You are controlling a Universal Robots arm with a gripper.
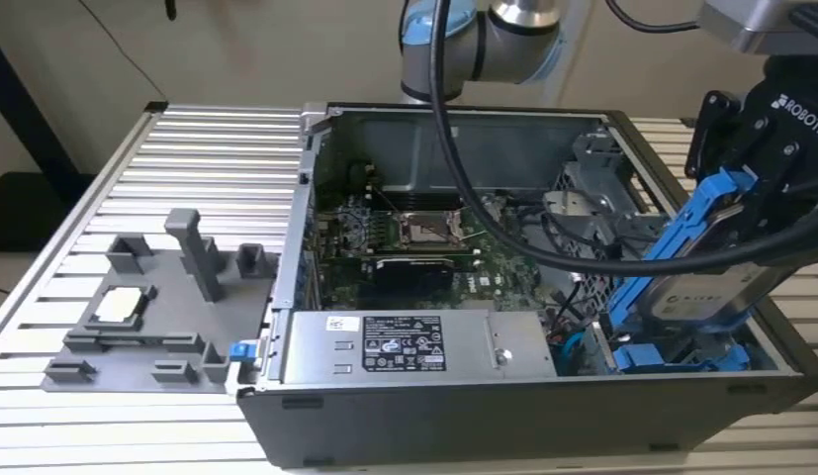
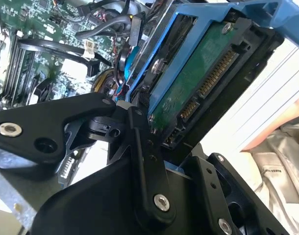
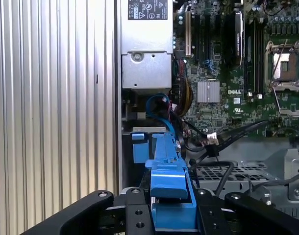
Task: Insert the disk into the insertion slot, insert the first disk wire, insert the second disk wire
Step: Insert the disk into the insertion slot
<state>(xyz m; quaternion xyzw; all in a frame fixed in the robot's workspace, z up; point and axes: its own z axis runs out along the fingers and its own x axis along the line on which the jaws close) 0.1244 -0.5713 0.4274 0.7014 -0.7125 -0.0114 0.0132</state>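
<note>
In the exterior view my gripper is shut on the disk, a silver drive in a bright blue carrier frame. The disk hangs tilted, its lower end down inside the open computer case at the exterior view's right. Just below that end lies the insertion slot with blue plastic fittings. The second wrist view shows the disk's green circuit-board underside with its connector pins, clamped between my black fingers. In the first wrist view the blue carrier rises from my gripper toward the slot's blue fittings.
A grey labelled power-supply box fills the case's front, with the motherboard and its CPU socket behind. Black cables with a pale connector lie loose beside the perforated cage. A grey fixture block stands on the ribbed table.
</note>
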